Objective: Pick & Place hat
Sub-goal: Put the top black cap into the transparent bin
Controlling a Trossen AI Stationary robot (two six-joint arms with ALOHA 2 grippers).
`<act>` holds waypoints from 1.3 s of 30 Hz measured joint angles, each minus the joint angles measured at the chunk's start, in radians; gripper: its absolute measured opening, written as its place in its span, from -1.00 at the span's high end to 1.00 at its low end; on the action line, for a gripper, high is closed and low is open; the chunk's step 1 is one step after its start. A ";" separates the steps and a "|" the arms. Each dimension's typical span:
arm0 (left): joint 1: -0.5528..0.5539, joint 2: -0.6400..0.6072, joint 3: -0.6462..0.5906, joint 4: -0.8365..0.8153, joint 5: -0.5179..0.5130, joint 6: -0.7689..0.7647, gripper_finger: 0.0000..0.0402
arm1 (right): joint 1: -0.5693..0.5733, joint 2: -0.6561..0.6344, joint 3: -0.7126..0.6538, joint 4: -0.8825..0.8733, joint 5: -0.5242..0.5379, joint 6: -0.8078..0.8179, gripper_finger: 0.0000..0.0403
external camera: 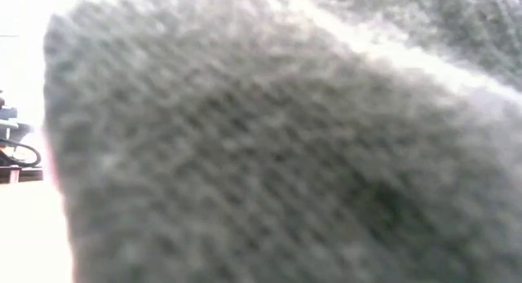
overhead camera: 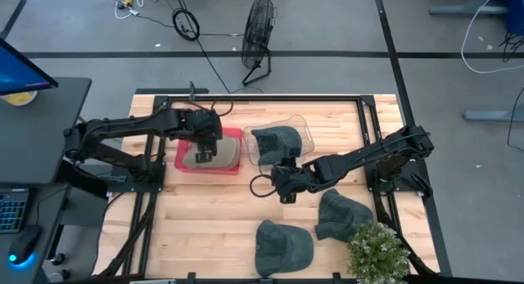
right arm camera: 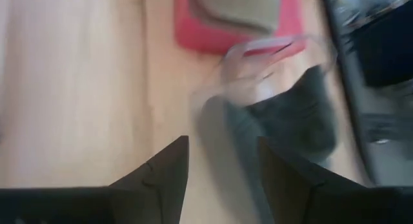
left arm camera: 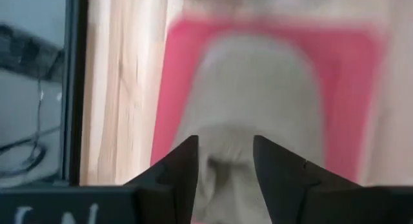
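1. The left hand [overhead camera: 206,146] is hovering over the tan hat [overhead camera: 206,155] lying in the red tray [overhead camera: 235,137], fingers apart.
2. The right hand [overhead camera: 282,173] is hanging beside the clear bin [overhead camera: 307,128] holding a dark hat [overhead camera: 274,141], fingers apart, gripping nothing.
3. Two more dark hats [overhead camera: 282,245] are lying on the bench [overhead camera: 205,218] near a plant [overhead camera: 377,250].

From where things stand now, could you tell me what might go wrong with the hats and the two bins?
1. The left pincer is low over the beige hat in the red bin; lifting could snag and drag that bin.
2. The right pincer is by the clear bin holding a dark green hat; a nudge may shift the light bin.
3. Both arms work near the adjoining bins, so they might collide.
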 joint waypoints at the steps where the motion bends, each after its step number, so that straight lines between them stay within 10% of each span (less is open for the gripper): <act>1: -0.009 -0.003 0.025 0.002 0.015 -0.018 0.26 | 0.003 0.000 0.000 -0.020 -0.025 0.023 0.09; 16: -0.141 -0.005 0.034 0.152 0.030 -0.153 0.39 | 0.022 0.000 0.028 -0.724 -0.434 0.824 0.09; 27: -0.164 -0.005 -0.048 0.163 0.028 -0.153 0.39 | 0.114 -0.001 0.002 -0.750 -0.476 1.254 0.09; 39: -0.164 -0.005 -0.101 0.157 0.026 -0.175 0.39 | 0.157 0.000 -0.272 -0.615 -0.871 1.363 0.09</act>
